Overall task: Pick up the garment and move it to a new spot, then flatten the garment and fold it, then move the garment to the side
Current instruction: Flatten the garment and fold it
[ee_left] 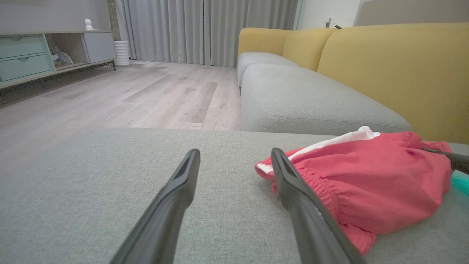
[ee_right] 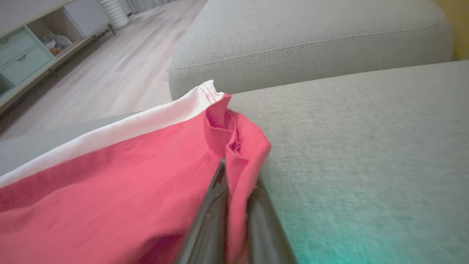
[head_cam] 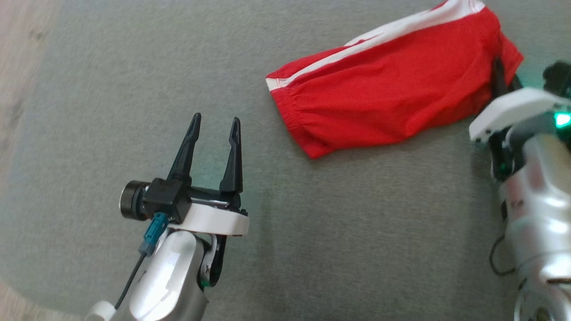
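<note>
1. Garment (head_cam: 383, 89): red shorts with a white side stripe and a gathered elastic waistband. It lies on the grey cushion (head_cam: 357, 223), toward its far right part in the head view, loosely bunched rather than flat.
2. Right gripper (ee_right: 238, 174): clenched on a fold of red fabric at the garment's right end. In the right wrist view the cloth is pinched between the two dark fingers (ee_right: 209, 212).
3. Left gripper (head_cam: 216, 118): released, fingers spread, nothing between them. It hovers over bare cushion to the left of the garment, apart from it.
4. Beyond the cushion: a second grey seat (ee_left: 311, 99) with a yellow backrest (ee_left: 384, 66), then pale wood floor (ee_left: 146, 95) and grey curtains (ee_left: 205, 29).
5. Containers: a sideboard (ee_left: 36, 55) by the wall has two closed teal drawers (ee_left: 22, 55), contents hidden. Its open compartment (ee_left: 60, 55) holds some small items, too blurred to identify.
</note>
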Available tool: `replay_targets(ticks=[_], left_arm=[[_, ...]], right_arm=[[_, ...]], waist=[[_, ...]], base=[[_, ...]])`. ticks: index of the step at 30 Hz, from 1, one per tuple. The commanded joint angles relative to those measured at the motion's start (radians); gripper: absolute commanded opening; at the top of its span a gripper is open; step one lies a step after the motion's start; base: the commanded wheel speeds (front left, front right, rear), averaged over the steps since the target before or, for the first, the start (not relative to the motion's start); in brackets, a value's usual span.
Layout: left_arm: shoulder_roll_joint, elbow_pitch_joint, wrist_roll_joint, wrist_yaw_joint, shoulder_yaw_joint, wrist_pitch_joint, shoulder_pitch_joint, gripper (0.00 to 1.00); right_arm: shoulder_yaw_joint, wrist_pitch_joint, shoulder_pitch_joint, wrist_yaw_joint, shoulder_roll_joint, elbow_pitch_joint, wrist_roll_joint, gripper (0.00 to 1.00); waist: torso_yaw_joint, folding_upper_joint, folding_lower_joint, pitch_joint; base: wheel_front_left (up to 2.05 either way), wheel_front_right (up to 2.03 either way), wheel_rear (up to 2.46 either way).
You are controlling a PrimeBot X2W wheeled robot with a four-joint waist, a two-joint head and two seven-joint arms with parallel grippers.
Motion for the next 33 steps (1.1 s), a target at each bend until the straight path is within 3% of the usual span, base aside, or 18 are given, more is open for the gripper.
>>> replay_targets(ticks=[1, 10, 19, 25, 33], left_arm=[[0.009, -0.023, 0.01, -0.002, 0.039, -0.008, 0.0, 1.0], [0.009, -0.005, 0.031, -0.013, 0.061, -0.008, 0.032, 1.0], [0.009, 0.015, 0.05, -0.022, 0.072, -0.008, 0.067, 1.0], [0.009, 0.036, 0.073, -0.039, 0.08, -0.008, 0.085, 1.0], [0.009, 0.051, 0.075, -0.046, 0.072, -0.008, 0.093, 1.0]], right_arm=[[0.022, -0.034, 0.029, -0.001, 0.014, -0.029, 0.024, 0.0], [-0.005, -0.12, 0.228, -0.001, 0.039, -0.122, 0.161, 0.0], [-0.073, -0.147, 0.419, -0.001, 0.076, -0.284, 0.201, 0.0], [-0.087, -0.151, 0.45, -0.001, 0.087, -0.314, 0.238, 0.0], [-0.014, -0.157, 0.409, -0.001, 0.087, -0.307, 0.289, 0.0]], waist=[[-0.032, 0.0, 0.0, -0.029], [-0.127, 0.0, 0.0, -0.11], [-0.176, 0.0, 0.0, -0.157], [-0.182, 0.0, 0.0, -0.171], [-0.163, 0.0, 0.0, -0.192]], base=[[0.0, 0.0, 0.0], [0.0, 0.0, 0.0], [0.0, 0.0, 0.0], [0.0, 0.0, 0.0], [0.0, 0.0, 0.0]])
